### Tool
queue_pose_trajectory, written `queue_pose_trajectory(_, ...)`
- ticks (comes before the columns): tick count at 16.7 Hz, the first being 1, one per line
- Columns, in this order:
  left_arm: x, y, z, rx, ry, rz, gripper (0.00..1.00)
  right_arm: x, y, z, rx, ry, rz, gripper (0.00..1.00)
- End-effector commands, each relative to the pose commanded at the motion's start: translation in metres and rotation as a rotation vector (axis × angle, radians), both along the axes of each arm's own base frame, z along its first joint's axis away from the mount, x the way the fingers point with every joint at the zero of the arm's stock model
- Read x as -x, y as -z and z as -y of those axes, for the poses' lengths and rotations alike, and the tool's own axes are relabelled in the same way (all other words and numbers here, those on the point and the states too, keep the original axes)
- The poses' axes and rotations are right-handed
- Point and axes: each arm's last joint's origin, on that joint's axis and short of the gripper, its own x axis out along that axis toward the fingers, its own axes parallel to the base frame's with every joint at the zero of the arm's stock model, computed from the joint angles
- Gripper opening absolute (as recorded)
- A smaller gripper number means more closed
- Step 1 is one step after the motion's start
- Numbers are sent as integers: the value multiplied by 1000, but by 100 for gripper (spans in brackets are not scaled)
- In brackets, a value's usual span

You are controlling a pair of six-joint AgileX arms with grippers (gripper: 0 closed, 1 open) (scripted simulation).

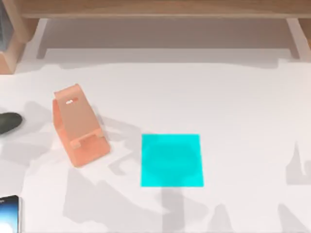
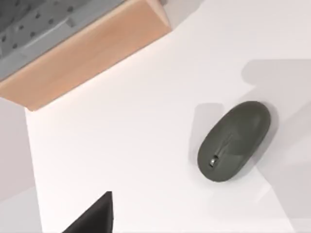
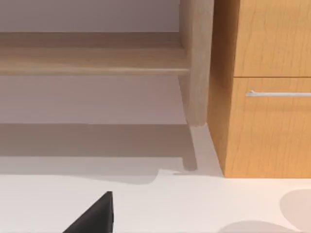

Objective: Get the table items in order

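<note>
Left wrist view puts the mouse (image 2: 234,141) on the counter (image 2: 121,145) just ahead of the left pincer (image 2: 95,216), whose opening I cannot tell, so a descent off its rounded middle could shove it aside.

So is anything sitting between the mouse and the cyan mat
Yes. The orange phone stand sits on the table between the mouse at the left edge and the cyan mat, so a straight slide would hit it.
</note>
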Motion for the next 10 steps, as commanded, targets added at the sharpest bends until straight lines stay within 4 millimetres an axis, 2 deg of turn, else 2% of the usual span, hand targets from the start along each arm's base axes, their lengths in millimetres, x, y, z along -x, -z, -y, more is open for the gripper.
queue_pose_trajectory(4,-71,-4,-13,-105,142,-303,100,0,0,0,0,0,0,100)
queue_pose_trajectory(7,-123,12,-22,-143,264,-508,100,0,0,0,0,0,0,100)
queue_pose_trajectory(10,-165,37,-29,-152,380,-672,100,0,0,0,0,0,0,100)
